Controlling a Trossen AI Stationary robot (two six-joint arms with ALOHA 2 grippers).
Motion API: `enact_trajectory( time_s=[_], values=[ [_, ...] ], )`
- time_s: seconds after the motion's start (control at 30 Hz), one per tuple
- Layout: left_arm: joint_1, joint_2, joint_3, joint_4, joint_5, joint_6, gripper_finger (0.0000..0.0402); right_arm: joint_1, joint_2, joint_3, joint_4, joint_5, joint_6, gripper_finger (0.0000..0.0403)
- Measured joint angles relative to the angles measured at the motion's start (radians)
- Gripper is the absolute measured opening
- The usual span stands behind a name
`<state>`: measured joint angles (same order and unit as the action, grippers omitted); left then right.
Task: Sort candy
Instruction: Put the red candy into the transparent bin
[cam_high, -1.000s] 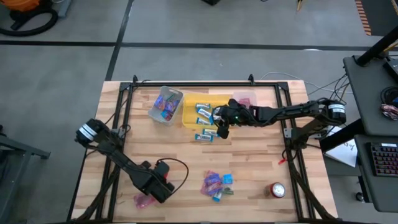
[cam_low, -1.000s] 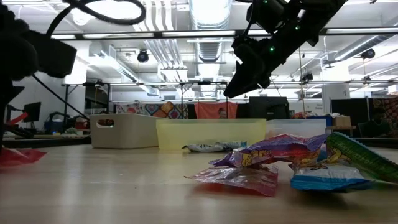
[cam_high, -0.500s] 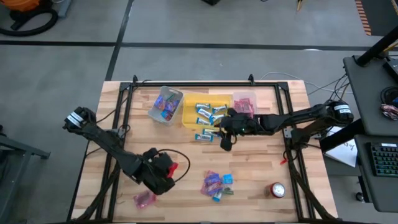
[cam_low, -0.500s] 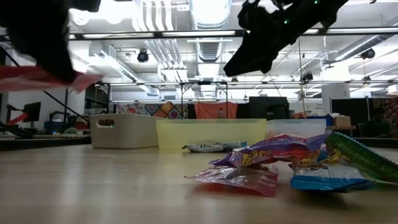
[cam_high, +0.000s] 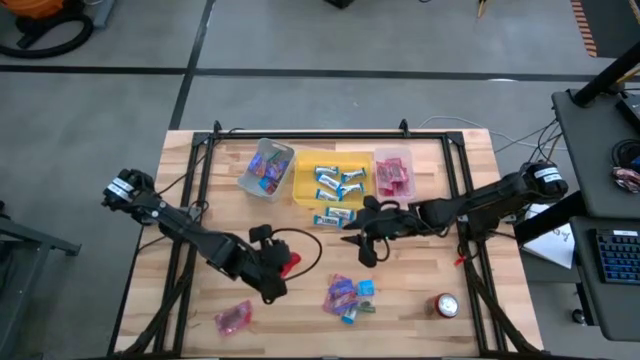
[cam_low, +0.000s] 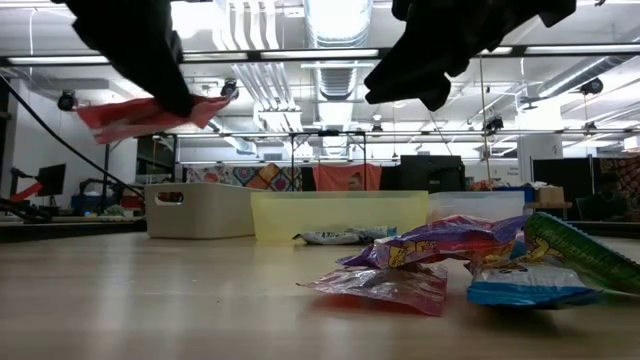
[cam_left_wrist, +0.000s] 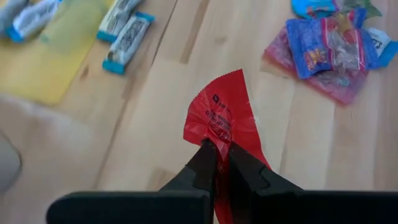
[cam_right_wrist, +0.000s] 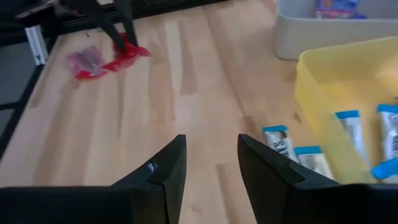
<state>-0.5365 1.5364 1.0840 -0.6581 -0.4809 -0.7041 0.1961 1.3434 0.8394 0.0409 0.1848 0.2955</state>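
The left hand (cam_left_wrist: 216, 167) is clamped across the middle of a red candy wrapper (cam_left_wrist: 225, 121), carrying it above the tabletop (cam_high: 420, 290) between the loose pile of candy (cam_high: 347, 296) and a single pink piece (cam_high: 232, 319) near the front edge. The grip is across the wrapper's body, but the slick foil could slip out on the way and drop short of the pink bin (cam_high: 393, 173), where other red pieces lie. The right hand (cam_high: 366, 249) hangs open and empty just in front of the yellow tray (cam_high: 305, 180), right on what looks like the path to that bin, so the two arms could brush each other. Two blue-and-white bars (cam_high: 333, 216) lie on the wood outside the tray and could be knocked further away. The low view cuts off both hands at the top, and from it the bins' contents are hidden; the mixed wrappers in the grey bin (cam_high: 266, 168) are probably blue-purple, though too small to be sure.
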Motion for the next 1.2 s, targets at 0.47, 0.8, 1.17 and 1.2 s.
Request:
enact_trajectory(
  time_s=[0.47, 0.8, 1.17, 1.2],
  values=[
    [0.082, 0.000, -0.016, 0.072, 0.019, 0.278, 0.0002, 0.082, 0.000, -0.001, 0.000, 0.033, 0.106, 0.0154],
    [0.103, 0.009, -0.018, 0.266, -0.213, 0.364, 0.0002, 0.108, 0.020, -0.003, 0.130, 0.136, 0.109, 0.0157],
    [0.116, 0.098, -0.019, 0.426, -0.369, 0.418, 0.0002, 0.098, 0.151, 0.000, 0.396, 0.268, 0.034, 0.0157],
    [0.116, 0.103, -0.019, 0.438, -0.371, 0.430, 0.0002, 0.096, 0.160, 0.004, 0.405, 0.269, 0.034, 0.0157]
  ],
)
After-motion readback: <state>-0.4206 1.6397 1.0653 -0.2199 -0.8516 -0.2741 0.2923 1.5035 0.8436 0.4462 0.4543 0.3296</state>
